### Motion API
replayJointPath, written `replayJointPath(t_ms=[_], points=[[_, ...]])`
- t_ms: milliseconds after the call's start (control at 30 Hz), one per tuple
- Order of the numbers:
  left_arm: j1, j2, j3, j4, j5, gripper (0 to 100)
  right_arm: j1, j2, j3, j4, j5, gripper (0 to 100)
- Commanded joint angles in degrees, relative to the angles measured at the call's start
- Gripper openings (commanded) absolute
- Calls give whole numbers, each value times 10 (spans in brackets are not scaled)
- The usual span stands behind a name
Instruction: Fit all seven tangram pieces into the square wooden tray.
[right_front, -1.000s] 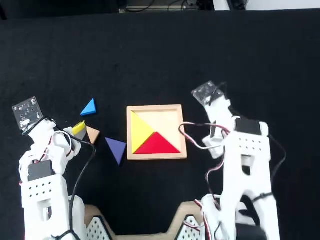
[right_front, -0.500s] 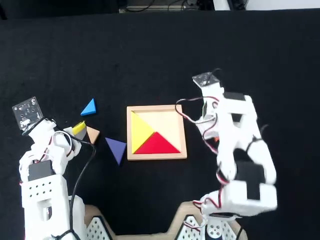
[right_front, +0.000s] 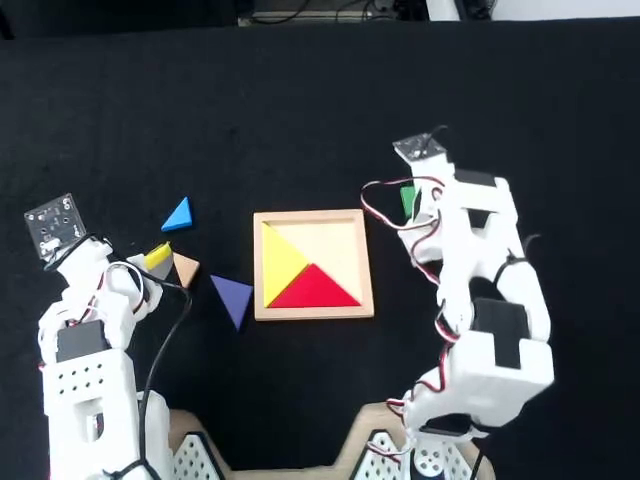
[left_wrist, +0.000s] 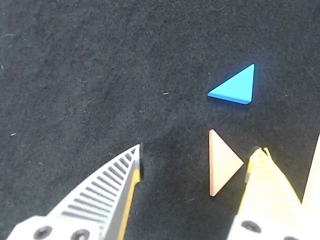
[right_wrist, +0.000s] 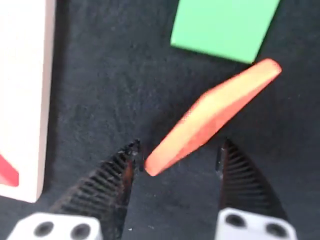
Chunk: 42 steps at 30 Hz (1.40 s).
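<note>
Wooden tray sits mid-table on the black table, between my two arms. Two pieces are seated in it: yellow triangle against the side nearer the left arm, red triangle along the near edge, the two touching along one slanted side. The rest of the tray floor is bare wood. Five pieces lie outside. On the left arm's side: blue triangle farthest from me, tan triangle nearer, purple triangle just beside the tray's outer edge, not touching it. Left gripper hangs low over the cloth with its fingers spread wide and nothing in them. The tan triangle lies flat between them, one corner just beside the yellow-lined finger, well apart from the other. On the right arm's side: green piece lies flat near the tray's far corner, partly under the arm. Right gripper is also spread wide and gripping nothing. Orange piece lies slantwise between its fingers, one end near the green piece, the other close to one fingertip. I cannot tell whether it touches that fingertip, nor whether the piece lies flat or tipped.
</note>
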Motion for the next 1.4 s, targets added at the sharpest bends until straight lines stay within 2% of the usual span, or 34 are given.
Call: replayJointPath(t_ms=[0,267,433,667,1033,1367], points=[[7,-8,-4,-7,5,332,1,-41,-33,3,18,240],[7,-8,-4,-7,5,332,10,19,-90,12,13,240],[7,-8,-4,-7,5,332,-13,-1,-119,69,-18,240],[7,-8,-4,-7,5,332,-41,-9,-116,72,-46,240],[7,-8,-4,-7,5,332,-29,76,-121,52,-47,240],[7,-8,-4,-7,5,332,-33,29,-131,62,-46,240]])
